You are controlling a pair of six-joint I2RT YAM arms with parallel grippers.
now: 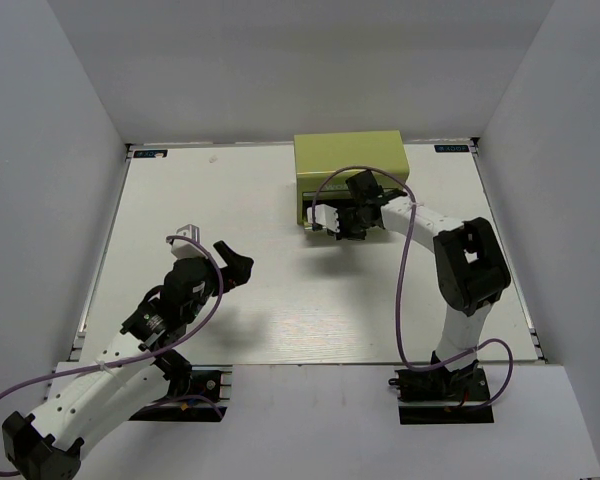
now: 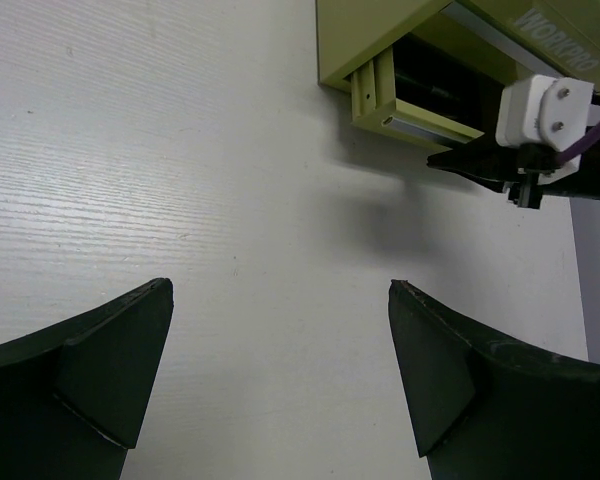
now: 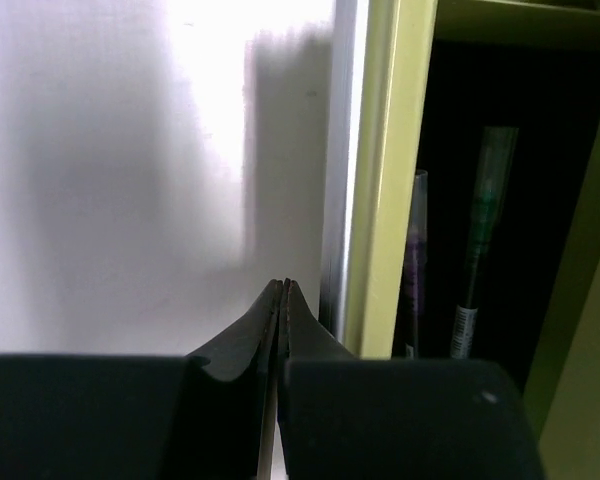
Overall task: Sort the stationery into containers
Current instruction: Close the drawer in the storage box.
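The olive-green box (image 1: 348, 160) stands at the back of the table, and one front drawer (image 2: 412, 118) is pulled out. My right gripper (image 1: 315, 223) is shut and empty, its tips (image 3: 283, 287) just outside the drawer's front wall (image 3: 390, 180). Inside the open drawer lie a green-tipped pen (image 3: 485, 220) and a dark purplish pen (image 3: 416, 260). My left gripper (image 1: 223, 265) is open and empty above bare table, well to the left of the box; its fingers (image 2: 120, 350) frame only the tabletop. No other stationery shows.
The white table (image 1: 280, 290) is walled by grey panels at the left, back and right. The right arm (image 1: 465, 265) reaches across the right side toward the box. The right gripper also shows in the left wrist view (image 2: 450, 160), under its white camera block (image 2: 545, 108).
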